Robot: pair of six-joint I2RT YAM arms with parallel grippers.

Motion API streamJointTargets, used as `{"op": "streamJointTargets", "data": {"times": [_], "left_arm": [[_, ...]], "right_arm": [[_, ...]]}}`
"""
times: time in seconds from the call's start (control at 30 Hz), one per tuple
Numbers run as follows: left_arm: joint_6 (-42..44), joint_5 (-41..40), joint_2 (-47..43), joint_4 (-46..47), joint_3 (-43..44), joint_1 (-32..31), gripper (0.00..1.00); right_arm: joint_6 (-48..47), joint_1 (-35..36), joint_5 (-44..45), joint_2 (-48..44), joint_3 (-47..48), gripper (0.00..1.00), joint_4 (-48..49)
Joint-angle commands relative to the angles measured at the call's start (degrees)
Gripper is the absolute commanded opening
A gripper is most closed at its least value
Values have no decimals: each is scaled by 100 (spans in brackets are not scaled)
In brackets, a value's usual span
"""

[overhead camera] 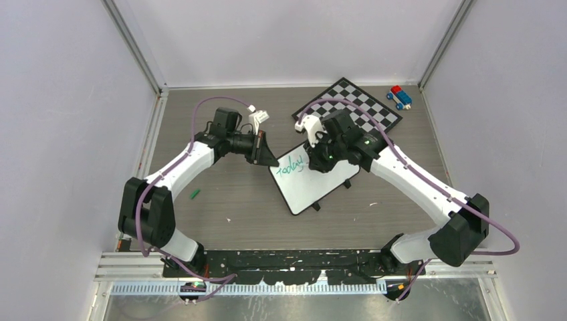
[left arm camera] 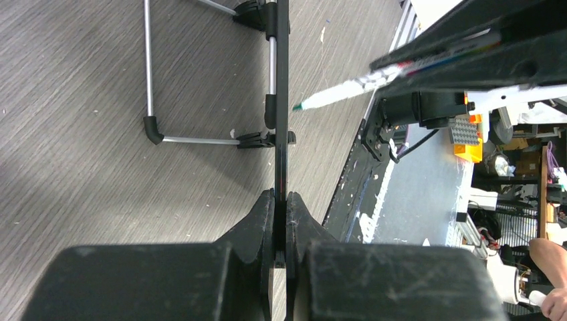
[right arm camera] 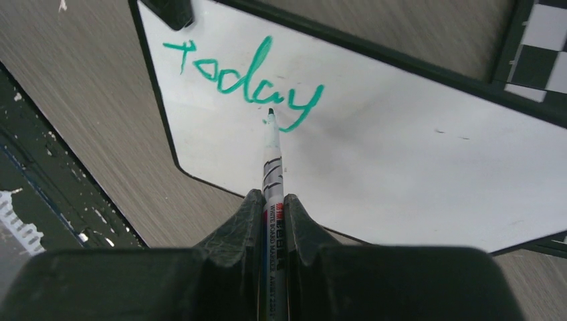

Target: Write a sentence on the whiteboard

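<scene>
The whiteboard [overhead camera: 319,185] lies in the table's middle, turned at an angle. The sentence [overhead camera: 292,166] reads only "today" in green; it is clear in the right wrist view [right arm camera: 244,80]. My left gripper [overhead camera: 269,159] is shut on the whiteboard's left corner; the left wrist view shows the board edge-on [left arm camera: 281,100] between the fingertips [left arm camera: 264,207]. My right gripper [overhead camera: 322,159] is shut on a white marker [right arm camera: 272,157]. Its green tip sits just under the "y" on the board [right arm camera: 401,154]. The marker also shows in the left wrist view [left arm camera: 341,90].
A checkered chessboard [overhead camera: 361,105] lies behind the whiteboard, partly under the right arm. A blue and red toy [overhead camera: 400,97] sits at the back right. A small green cap [overhead camera: 194,194] lies left of centre. The board's wire stand [left arm camera: 148,67] shows behind it.
</scene>
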Motion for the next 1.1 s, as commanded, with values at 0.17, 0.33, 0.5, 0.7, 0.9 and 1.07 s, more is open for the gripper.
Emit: {"op": "streamJointTargets", "data": {"times": [0.17, 0.33, 0.5, 0.7, 0.9, 1.07], "left_arm": [[349, -82, 244, -331, 267, -108, 0], [340, -90, 228, -343, 261, -105, 0], [335, -98, 185, -319, 225, -109, 0], [309, -107, 166, -265, 189, -105, 0], [309, -102, 166, -239, 168, -105, 0], [292, -81, 218, -227, 195, -105, 0]], "right_arm": [[-12, -401, 292, -277, 454, 0, 152], [-4, -405, 335, -160, 498, 0, 261], [14, -405, 287, -26, 525, 0, 336], [15, -407, 297, 94, 467, 0, 427], [22, -406, 222, 86, 401, 0, 368], [39, -405, 90, -70, 313, 0, 204]]}}
